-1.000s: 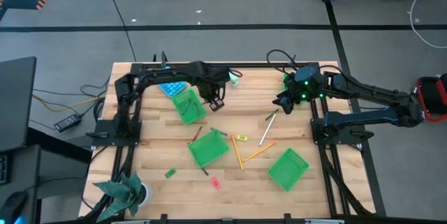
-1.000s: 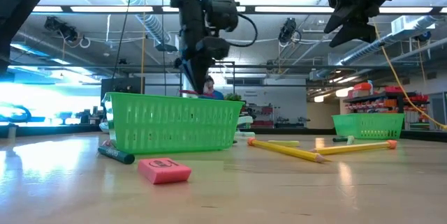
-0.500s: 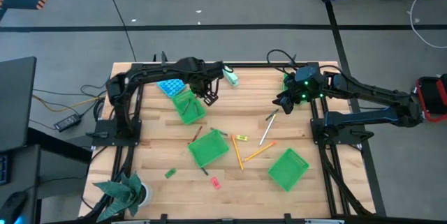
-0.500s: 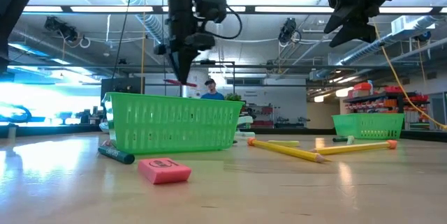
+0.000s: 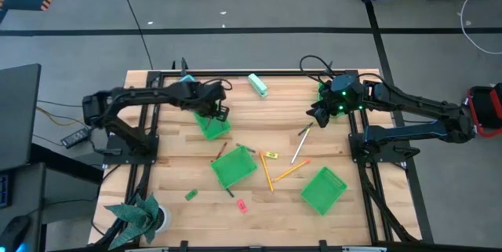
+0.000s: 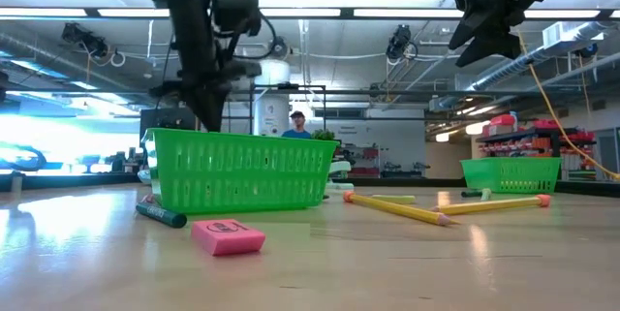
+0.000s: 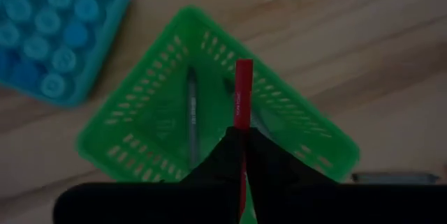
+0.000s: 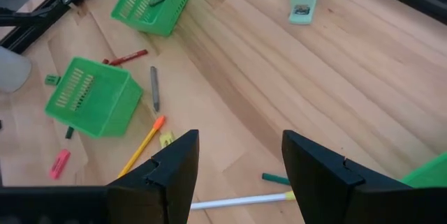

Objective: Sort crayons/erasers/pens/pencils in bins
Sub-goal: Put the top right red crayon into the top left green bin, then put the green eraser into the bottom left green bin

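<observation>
Crayon (image 7: 243, 91), a red one, is pinched level in the left gripper (image 7: 241, 144) right above the green bin (image 5: 212, 124) beside the blue calculator (image 7: 49, 32), where two dark sticks already lie. Right gripper (image 8: 237, 161) hangs spread wide over the table's far right side, holding nothing

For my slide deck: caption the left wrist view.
Left gripper holds a red crayon above a green bin.

Light wood table (image 5: 345, 130): green bins at center (image 5: 234, 167), 10 (image 5: 212, 122) and 5 o'clock (image 5: 323, 190); pencils (image 5: 266, 171) and pink eraser (image 5: 241, 205) scattered around.
</observation>
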